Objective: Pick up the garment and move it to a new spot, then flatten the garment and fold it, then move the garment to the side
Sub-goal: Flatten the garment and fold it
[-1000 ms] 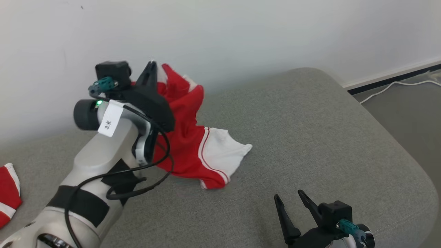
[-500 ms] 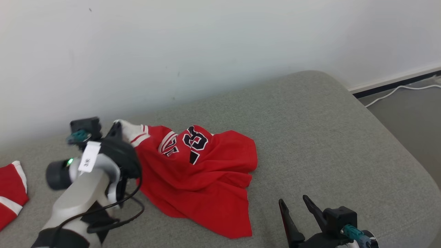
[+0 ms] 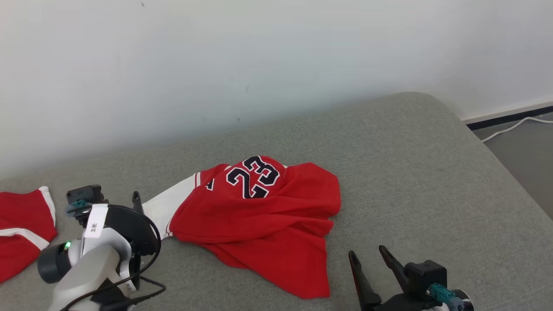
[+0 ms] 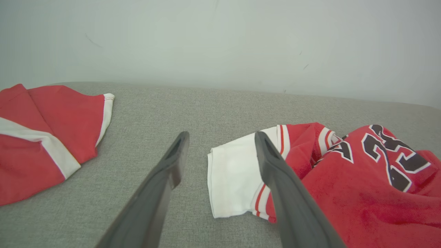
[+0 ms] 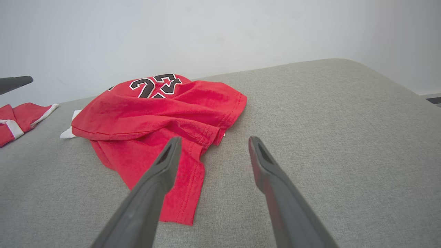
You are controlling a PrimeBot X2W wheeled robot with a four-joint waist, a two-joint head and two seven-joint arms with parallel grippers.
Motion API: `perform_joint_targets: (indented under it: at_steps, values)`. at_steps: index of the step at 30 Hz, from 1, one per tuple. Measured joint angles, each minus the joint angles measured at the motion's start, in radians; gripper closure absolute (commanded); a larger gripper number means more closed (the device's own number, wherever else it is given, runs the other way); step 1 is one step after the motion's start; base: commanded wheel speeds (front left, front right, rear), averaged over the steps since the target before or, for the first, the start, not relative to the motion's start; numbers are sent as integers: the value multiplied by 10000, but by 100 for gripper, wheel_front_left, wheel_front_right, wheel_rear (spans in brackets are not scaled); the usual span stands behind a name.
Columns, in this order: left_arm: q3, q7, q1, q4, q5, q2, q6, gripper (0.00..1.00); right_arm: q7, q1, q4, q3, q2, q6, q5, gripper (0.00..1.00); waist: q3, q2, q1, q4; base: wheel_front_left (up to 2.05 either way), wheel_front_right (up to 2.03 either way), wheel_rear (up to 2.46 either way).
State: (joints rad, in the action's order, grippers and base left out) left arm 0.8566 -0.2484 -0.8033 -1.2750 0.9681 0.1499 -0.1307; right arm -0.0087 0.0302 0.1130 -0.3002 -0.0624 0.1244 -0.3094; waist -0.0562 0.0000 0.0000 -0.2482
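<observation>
Left pincer (image 4: pixel 222 135), right pincer (image 5: pixel 214 139) both spread, empty; one crumpled garment (image 3: pixel 259 216), one red cloth (image 3: pixel 21 211).

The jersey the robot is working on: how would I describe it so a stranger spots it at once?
On the wide grey cushion against the white wall, a crumpled red jersey lies in the middle, one white sleeve stretched out. Unlike the other red garment at the left edge, it shows a black 23.

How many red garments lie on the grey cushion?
2. A crumpled jersey numbered 23 lies in the middle of the cushion; a second garment lies at the far left, cut off by the frame; more may be hidden there.
</observation>
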Motion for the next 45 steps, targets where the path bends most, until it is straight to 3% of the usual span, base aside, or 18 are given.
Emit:
perform_joint_targets:
  at_steps: [6,12,19,27,29,32,36,45]
  values:
    - [19,-4,-8,537,-10,4,75,0,13,-30,38,-117,8,0,33,0,-58,0,0,95,0,0,0]
    - [617,-4,9,1576,-280,-1183,623,0,90,-29,73,-115,10,0,33,0,-136,0,0,117,0,0,0]
    - [965,-21,778,2589,-537,-1175,1062,0,98,0,67,-102,13,2,33,0,-161,0,0,42,0,0,0]
    - [474,-21,1740,4667,-527,-1129,899,0,-148,272,-140,345,13,-17,-359,0,-208,0,0,273,0,0,0]
    - [205,-33,2188,5221,-533,-1124,763,0,-272,269,-221,272,15,-215,-518,0,-233,0,0,378,0,0,0]
    - [-328,-31,3051,6054,-619,-1028,502,0,-462,313,-263,270,42,-401,-780,0,-279,0,0,566,0,0,0]
    - [-1358,-33,4197,7191,-782,-497,155,0,-748,709,-284,326,12,-665,-999,0,-349,0,0,880,0,0,0]
    - [-2729,-33,6203,8916,-1837,443,63,0,-1360,892,-265,690,13,-802,-1202,0,-479,0,0,1685,0,0,0]
